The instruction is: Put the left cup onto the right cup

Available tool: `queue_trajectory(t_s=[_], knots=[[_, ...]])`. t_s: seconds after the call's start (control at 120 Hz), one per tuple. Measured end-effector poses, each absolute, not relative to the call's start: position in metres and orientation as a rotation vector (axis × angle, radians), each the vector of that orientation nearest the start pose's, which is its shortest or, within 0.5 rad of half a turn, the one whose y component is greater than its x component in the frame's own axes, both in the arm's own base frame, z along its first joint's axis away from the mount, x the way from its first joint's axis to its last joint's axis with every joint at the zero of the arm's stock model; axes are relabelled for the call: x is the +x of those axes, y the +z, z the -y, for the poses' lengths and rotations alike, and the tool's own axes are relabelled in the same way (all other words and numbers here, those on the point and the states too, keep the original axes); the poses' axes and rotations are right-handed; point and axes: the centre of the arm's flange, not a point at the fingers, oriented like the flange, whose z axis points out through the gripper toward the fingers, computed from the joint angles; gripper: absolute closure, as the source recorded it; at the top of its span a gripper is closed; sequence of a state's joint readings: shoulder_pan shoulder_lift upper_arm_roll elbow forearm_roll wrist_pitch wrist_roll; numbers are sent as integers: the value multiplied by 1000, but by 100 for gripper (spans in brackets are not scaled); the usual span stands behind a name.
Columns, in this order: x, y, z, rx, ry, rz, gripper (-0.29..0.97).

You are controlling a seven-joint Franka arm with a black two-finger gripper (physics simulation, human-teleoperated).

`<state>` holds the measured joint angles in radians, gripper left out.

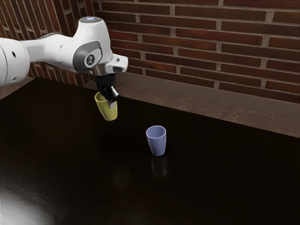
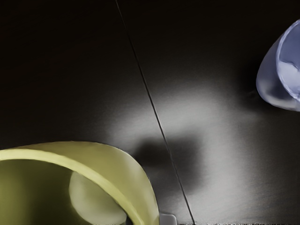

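Yellow cup (image 1: 104, 110) hangs tilted, its rim pinched in the jaws, the lilac cup (image 1: 156, 140) upright on the worktop (image 1: 220, 187) below and apart; the wrist view adds a thin worktop seam (image 2: 154, 117).

A dark, glossy surface (image 1: 215, 187) is catching pale light near its front corner at the exterior view's left. A thin straight seam (image 2: 154, 117) is running across it. Beyond its far edge, a brownish ledge (image 1: 225, 105) is lying along the foot of a red brick wall (image 1: 211, 37).
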<state>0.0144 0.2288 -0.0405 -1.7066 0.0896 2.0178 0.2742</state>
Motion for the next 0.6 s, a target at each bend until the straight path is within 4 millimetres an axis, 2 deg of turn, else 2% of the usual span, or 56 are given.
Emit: queue_trajectory(t_s=[0.258,0.6], knots=[[627,481,41,-3013,-102,-461,79],[619,492,80,-3022,-99,-412,79]])
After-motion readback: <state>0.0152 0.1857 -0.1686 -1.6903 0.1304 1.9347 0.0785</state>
